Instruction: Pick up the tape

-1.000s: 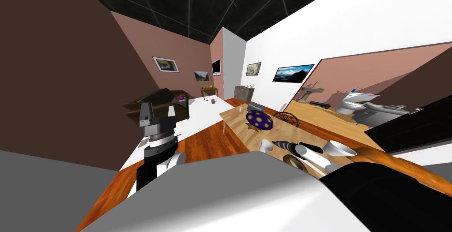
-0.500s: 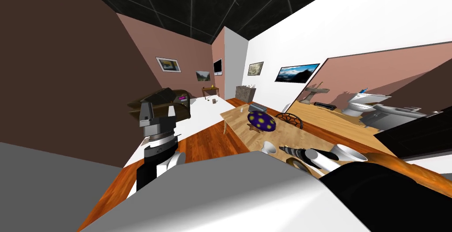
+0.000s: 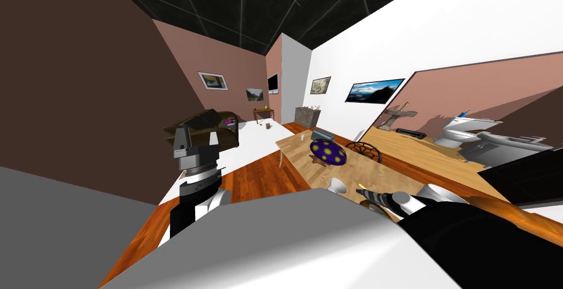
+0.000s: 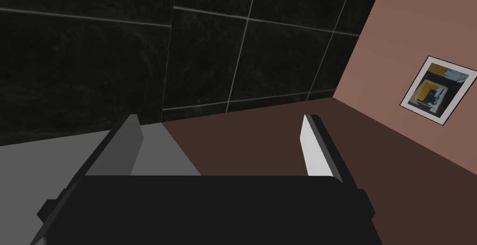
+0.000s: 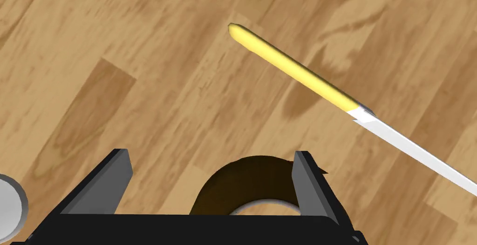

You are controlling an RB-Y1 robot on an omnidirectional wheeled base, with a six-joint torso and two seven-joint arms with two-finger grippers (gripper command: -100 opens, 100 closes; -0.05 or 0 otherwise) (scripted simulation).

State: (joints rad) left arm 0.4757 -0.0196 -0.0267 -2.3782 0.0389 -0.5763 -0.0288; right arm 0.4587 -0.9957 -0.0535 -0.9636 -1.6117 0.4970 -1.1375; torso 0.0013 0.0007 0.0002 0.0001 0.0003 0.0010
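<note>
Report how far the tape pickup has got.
Done: the right gripper is over the wooden table, at the brown tape roll. In hand: fingers open, roll off-centre, one finger across its rim, nothing gripped. Left: centre, close, lift. The left gripper is raised, open, empty.

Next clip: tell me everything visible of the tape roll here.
The tape is a dark brown roll with a pale grey inner ring, apparently lying flat on the light wooden table. Only its far arc shows; the rest is hidden behind the body of the right gripper. It sits between the open fingers, off-centre, one finger overlapping its edge; contact cannot be told. A yellow-handled knife lies beyond it, apart.
</note>
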